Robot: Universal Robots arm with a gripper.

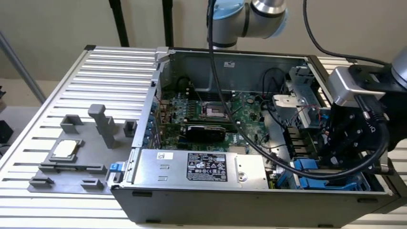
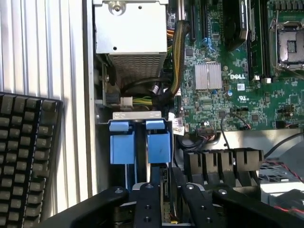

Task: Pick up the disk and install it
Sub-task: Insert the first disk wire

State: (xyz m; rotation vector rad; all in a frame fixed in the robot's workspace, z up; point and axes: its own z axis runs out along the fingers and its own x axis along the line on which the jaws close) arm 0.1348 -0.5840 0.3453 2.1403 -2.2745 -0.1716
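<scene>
Your gripper point(image 1: 340, 152) sits low inside the open computer case point(image 1: 254, 200), at the corner on the exterior view's right, directly over the blue drive bays point(image 2: 140, 142). From the wrist view its black fingers point(image 2: 147, 204) reach down toward 2 blue-railed carriers standing side by side; they are partly open. The disk point(image 1: 318, 167) appears as blue plastic beneath the gripper, beside the large silver box with black label point(image 1: 203, 167). A keyboard point(image 2: 26, 152) lies outside the case.
</scene>
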